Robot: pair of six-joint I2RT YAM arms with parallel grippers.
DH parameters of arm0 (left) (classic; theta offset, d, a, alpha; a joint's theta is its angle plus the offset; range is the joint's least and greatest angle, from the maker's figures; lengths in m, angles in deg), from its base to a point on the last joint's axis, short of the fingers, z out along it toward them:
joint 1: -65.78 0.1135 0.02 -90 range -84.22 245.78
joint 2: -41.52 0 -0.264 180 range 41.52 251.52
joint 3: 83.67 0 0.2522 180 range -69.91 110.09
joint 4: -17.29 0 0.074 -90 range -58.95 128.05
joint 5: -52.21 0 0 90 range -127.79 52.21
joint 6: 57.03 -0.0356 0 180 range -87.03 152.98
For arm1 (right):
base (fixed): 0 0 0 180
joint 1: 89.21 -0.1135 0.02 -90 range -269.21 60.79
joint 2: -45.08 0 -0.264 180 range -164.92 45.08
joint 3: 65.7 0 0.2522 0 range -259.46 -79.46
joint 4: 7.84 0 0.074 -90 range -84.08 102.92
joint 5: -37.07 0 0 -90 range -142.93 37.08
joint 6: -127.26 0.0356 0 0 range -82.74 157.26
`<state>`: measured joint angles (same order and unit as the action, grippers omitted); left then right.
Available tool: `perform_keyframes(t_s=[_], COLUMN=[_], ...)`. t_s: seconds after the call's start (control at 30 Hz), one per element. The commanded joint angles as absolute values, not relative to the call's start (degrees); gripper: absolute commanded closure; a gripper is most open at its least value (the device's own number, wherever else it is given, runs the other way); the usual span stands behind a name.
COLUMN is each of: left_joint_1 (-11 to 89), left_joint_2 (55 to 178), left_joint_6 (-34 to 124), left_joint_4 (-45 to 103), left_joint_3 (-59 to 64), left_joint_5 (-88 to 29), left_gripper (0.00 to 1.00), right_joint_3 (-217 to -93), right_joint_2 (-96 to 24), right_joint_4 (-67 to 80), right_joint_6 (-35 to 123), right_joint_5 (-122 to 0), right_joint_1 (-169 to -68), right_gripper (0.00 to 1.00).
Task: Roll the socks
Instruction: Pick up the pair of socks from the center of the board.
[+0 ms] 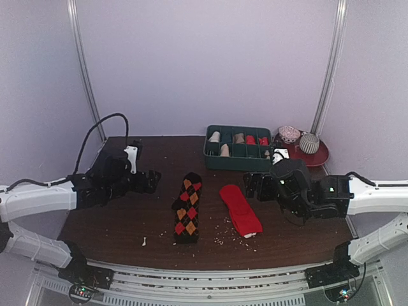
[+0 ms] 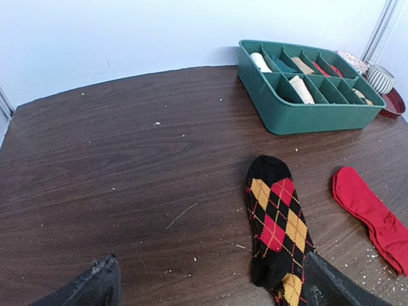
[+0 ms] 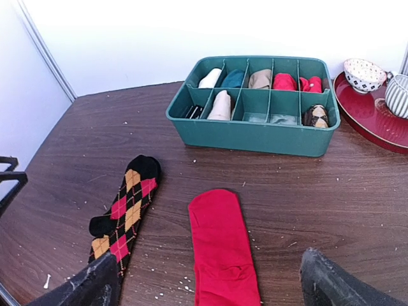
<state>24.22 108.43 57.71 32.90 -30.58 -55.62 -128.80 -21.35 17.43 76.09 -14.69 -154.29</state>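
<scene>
A black argyle sock (image 1: 187,207) with orange and red diamonds lies flat and lengthwise at the table's middle. It also shows in the left wrist view (image 2: 278,224) and the right wrist view (image 3: 125,207). A plain red sock (image 1: 240,210) with a whitish tip lies flat just right of it, also in the right wrist view (image 3: 220,248) and the left wrist view (image 2: 373,213). My left gripper (image 1: 148,181) hovers left of the argyle sock, open and empty. My right gripper (image 1: 253,185) hovers right of the red sock's far end, open and empty.
A green divided tray (image 1: 238,148) with several rolled bundles stands at the back. A red plate (image 1: 317,155) with a patterned bowl (image 1: 289,134) and a striped cup (image 1: 309,143) sits at the back right. Pale crumbs lie scattered round the socks.
</scene>
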Motion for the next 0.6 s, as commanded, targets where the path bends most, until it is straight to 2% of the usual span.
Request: perform_keyframes(t_s=[0.0, 0.23, 0.43, 0.57], left_joint_1=[24.4, 24.2, 21.6, 19.6], left_joint_2=[105.7, 102.2, 99.3, 100.4], left_joint_6=[57.3, 56.4, 55.8, 54.4], left_joint_4=[31.1, 30.4, 26.1, 20.9], left_joint_3=[-30.1, -32.5, -38.3, -42.0], left_joint_5=[-57.4, -52.7, -48.4, -45.0], left_gripper=[0.02, 0.02, 0.02, 0.02], right_joint_3=[-127.9, -124.2, -122.0, -119.6], right_joint_2=[-21.1, -21.5, -27.8, -33.5], right_joint_4=[18.0, 8.0, -2.5, -13.0], right_joint_6=[71.0, 62.4, 56.1, 48.7], right_joint_5=[-16.8, -28.6, -36.3, -47.4], right_joint_1=[-153.9, -152.7, -152.5, -152.5], right_gripper=[0.0, 0.0, 0.0, 0.0])
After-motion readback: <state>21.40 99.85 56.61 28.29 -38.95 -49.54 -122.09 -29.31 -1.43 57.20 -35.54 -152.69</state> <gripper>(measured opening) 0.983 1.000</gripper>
